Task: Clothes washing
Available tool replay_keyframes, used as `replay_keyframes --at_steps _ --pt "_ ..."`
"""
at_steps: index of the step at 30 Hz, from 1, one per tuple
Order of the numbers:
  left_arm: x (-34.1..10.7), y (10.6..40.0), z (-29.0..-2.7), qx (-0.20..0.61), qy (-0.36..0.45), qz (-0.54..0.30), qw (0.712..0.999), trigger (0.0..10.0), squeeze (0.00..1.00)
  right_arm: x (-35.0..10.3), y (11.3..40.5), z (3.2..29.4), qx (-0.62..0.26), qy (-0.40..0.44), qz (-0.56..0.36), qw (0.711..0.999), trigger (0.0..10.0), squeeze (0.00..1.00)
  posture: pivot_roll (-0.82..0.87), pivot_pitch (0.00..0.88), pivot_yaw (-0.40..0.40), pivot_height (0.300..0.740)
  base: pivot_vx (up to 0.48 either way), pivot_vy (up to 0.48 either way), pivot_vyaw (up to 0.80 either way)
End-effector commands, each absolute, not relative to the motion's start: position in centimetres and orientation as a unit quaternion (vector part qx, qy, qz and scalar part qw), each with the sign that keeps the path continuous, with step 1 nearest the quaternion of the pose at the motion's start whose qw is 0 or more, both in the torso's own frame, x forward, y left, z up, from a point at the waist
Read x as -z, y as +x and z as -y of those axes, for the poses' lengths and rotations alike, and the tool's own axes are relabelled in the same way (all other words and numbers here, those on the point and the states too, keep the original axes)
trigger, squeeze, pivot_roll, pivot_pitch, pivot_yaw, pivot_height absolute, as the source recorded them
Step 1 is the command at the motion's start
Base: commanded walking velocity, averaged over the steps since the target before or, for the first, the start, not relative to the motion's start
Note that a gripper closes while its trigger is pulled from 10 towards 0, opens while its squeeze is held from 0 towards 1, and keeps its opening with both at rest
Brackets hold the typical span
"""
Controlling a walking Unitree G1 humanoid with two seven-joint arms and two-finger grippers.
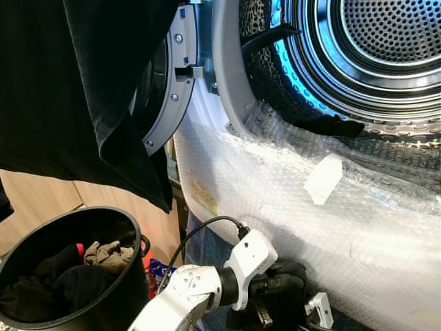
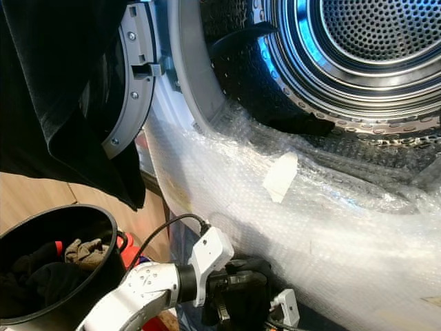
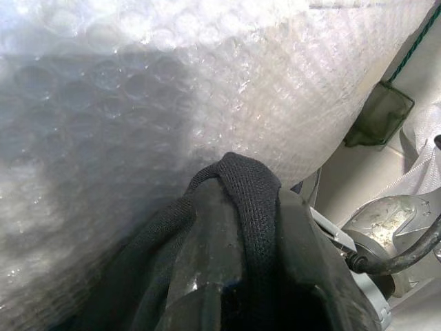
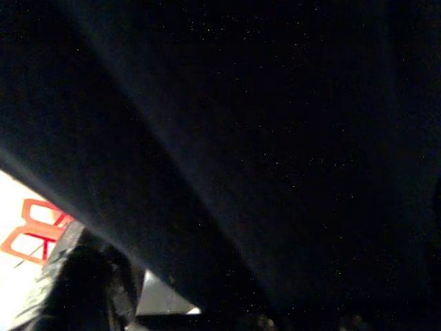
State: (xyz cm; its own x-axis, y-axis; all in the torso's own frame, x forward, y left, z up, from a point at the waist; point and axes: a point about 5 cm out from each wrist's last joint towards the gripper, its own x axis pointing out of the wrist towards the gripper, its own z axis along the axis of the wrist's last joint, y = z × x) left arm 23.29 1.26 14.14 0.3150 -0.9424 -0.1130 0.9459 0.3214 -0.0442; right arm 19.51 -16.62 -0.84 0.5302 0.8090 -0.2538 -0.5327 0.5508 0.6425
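I am mid-way through loading; the washing machine drum (image 1: pixel 386 41) gapes open at one o'clock in my head view, its door (image 1: pixel 165 83) swung aside at eleven, and the front of the machine is swaddled in bubble wrap (image 1: pixel 331 221); a strip of dark cloth (image 1: pixel 331 125) already lies over the drum's lower lip. The black bucket (image 1: pixel 120 303) sits at eight o'clock with dark clothes (image 1: pixel 55 283) heaped in it and a greyish rag (image 1: pixel 109 255) on top. My left gripper (image 1: pixel 272 296) is low at six o'clock, hard against the wrapped front panel; the wrist camera shows a black garment hem (image 3: pixel 241 207) draped over its fingers, so I judge it clamped on that cloth, with the jaws themselves in plain view on either side of it. A big black garment (image 1: pixel 83 89) hangs across ten o'clock; my right wrist camera sees little but that same darkness, so whether the right pincer is closed I cannot tell. Next, I reckon the left arm must climb toward one o'clock, clearing the wrap and the rim, before letting go inside the drum; the risk I foresee is cloth snagging on the bubble wrap.
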Motion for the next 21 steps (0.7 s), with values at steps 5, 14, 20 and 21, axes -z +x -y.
replay_keyframes --at_steps 5,14,20,21 --pt "-14.76 22.92 -0.97 0.59 0.008 -0.043 0.806 0.0 0.0 0.48 19.6 16.18 -0.405 0.265 -0.258 0.836 0.0 0.0 0.05 0.0 -0.046 0.74 0.0 0.0 0.0" --pt "-14.86 23.04 -1.13 0.583 0.004 -0.041 0.812 0.0 0.0 0.37 19.53 15.65 -0.405 0.277 -0.248 0.835 0.0 0.0 0.05 0.0 -0.038 0.74 0.0 0.0 0.0" --pt "-14.62 22.95 -1.47 0.575 0.001 -0.047 0.817 0.0 0.0 0.3 19.66 15.53 -0.399 0.284 -0.24 0.838 0.0 0.0 0.05 0.0 -0.033 0.74 0.0 0.0 0.0" --pt "-14.64 22.9 -1.54 0.574 0.0 -0.047 0.817 0.0 0.0 0.29 19.62 15.5 -0.399 0.284 -0.24 0.838 0.0 0.0 0.05 0.0 -0.032 0.74 0.0 0.0 0.0"
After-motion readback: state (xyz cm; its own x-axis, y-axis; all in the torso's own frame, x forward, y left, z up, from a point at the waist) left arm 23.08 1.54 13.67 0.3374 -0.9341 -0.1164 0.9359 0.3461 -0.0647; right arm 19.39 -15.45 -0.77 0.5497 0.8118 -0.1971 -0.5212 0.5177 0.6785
